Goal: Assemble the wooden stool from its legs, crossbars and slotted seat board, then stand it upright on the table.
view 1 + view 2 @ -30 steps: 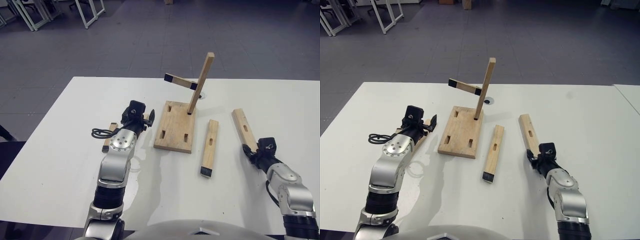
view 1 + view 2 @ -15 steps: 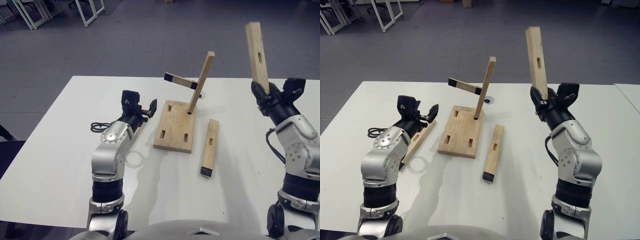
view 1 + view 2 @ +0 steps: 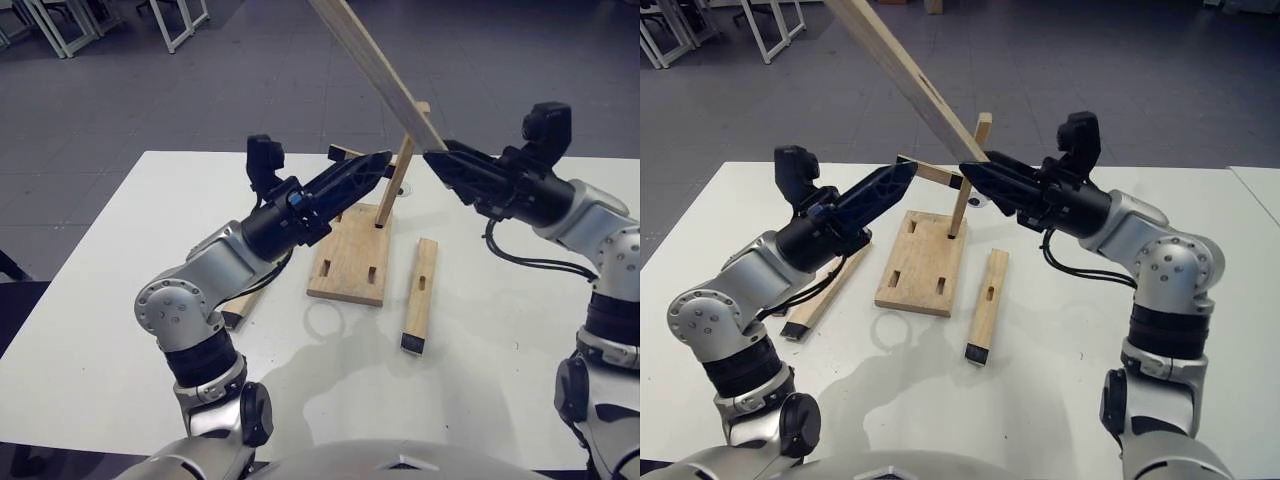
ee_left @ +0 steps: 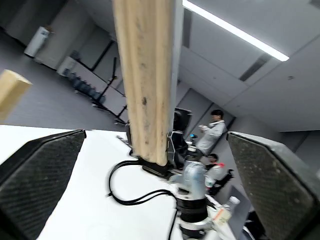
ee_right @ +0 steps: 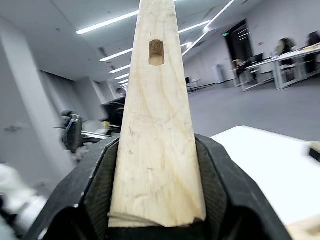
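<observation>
My right gripper point(image 3: 432, 156) is shut on the lower end of a slotted wooden leg point(image 3: 372, 62), which slants up and to the left above the seat board point(image 3: 345, 268); the right wrist view shows the leg point(image 5: 156, 125) clamped between the pads. My left gripper point(image 3: 386, 158) is raised and open. Its tips are close under that leg, which the left wrist view shows as the leg point(image 4: 145, 80) between wide-spread fingers point(image 4: 45, 170). On the board an upright leg point(image 3: 400, 185) stands in a slot with a crossbar point(image 3: 933, 174) attached. A loose leg point(image 3: 418, 295) lies right of the board. Another wooden piece point(image 3: 820, 295) lies left of it.
The white table point(image 3: 110, 330) has open surface at the front and far right. A small round hole point(image 3: 978, 201) sits behind the board. Beyond the far edge is grey floor with desk frames point(image 3: 180, 20) in the distance.
My right gripper has swung the leg it lifted to the left, over the board. My left arm rose off the table and now points at that leg.
</observation>
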Action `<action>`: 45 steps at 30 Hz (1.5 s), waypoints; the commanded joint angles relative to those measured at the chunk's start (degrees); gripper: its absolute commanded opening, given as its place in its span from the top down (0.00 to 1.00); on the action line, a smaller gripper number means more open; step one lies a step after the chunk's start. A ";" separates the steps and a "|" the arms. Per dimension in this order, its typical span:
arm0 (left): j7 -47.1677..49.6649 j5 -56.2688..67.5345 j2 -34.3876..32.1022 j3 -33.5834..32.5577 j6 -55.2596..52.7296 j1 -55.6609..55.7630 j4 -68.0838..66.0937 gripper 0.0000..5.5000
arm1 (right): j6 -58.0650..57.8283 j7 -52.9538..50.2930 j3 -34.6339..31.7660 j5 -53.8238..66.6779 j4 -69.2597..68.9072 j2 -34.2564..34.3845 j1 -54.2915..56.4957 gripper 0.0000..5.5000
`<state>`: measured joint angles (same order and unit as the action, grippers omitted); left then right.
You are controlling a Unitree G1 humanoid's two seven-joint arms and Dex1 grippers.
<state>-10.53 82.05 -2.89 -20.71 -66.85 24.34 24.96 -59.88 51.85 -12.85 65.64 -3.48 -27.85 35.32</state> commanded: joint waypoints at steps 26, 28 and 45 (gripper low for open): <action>2.40 11.55 -14.01 13.13 14.36 -3.56 -0.37 0.53 | -3.70 9.99 6.75 -0.06 -1.34 -0.40 -2.03 0.63; 2.31 11.12 -14.42 13.57 14.88 -3.77 -0.36 0.58 | -3.84 9.78 6.79 0.10 -1.67 -0.37 -2.19 0.63; -1.81 6.32 -22.53 8.77 17.56 -5.23 -4.60 0.63 | 3.43 19.38 11.80 -11.92 -0.36 -10.38 -6.55 0.36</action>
<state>-12.11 89.54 -22.95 -9.59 -49.93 18.61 21.41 -58.64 69.03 -2.01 56.27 -4.79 -35.78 29.58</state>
